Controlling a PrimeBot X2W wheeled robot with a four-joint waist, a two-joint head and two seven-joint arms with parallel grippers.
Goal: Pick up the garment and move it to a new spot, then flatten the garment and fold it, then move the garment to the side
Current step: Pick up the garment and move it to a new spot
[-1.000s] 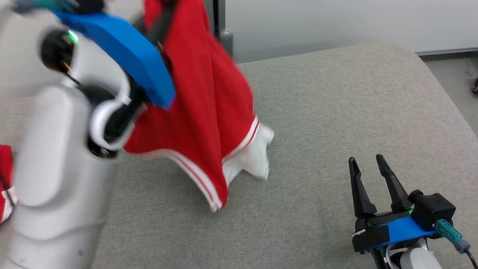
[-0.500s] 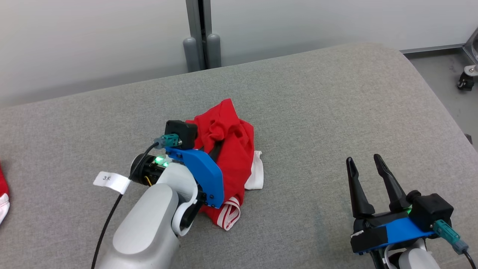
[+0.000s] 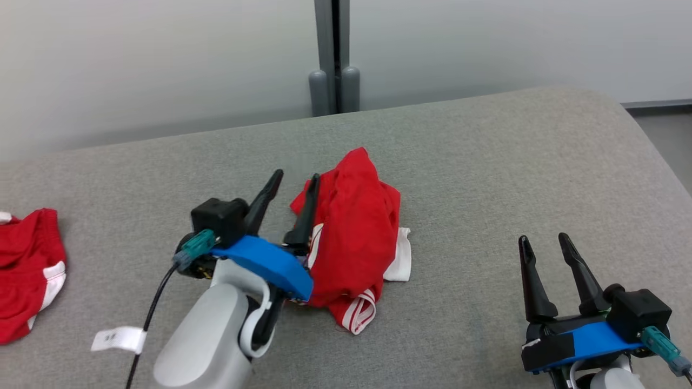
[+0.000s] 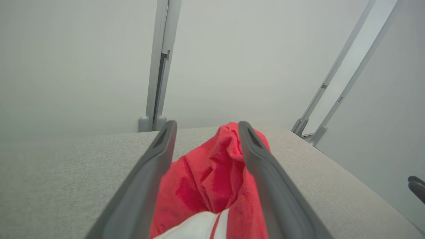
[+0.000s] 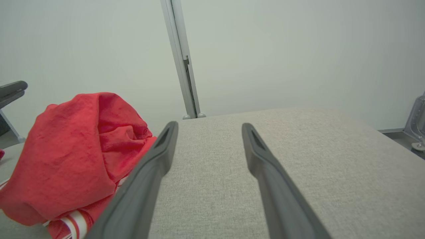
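Note:
The garment (image 3: 357,237), red with white stripes and a white patch, lies crumpled in a heap on the grey cushioned surface (image 3: 486,162). My left gripper (image 3: 294,181) stands open at the heap's left edge, and its right finger is over the cloth, clear of it. In the left wrist view the red garment (image 4: 206,179) bulges up between the spread fingers of the left gripper (image 4: 207,123). My right gripper (image 3: 543,237) is open at the lower right, well apart from the heap. In the right wrist view, the right gripper (image 5: 209,125) has nothing between its fingers, with the garment (image 5: 73,146) off to its left.
Another red and white piece of clothing (image 3: 27,270) lies at the surface's left edge. A black cable with a white tag (image 3: 118,339) hangs beside my left forearm. A grey wall with a vertical post (image 3: 331,54) stands behind. The surface drops off at the right.
My left gripper brought the hanging garment down onto the surface, then opened and let it go. The head camera shifted. The right gripper stayed open and still.

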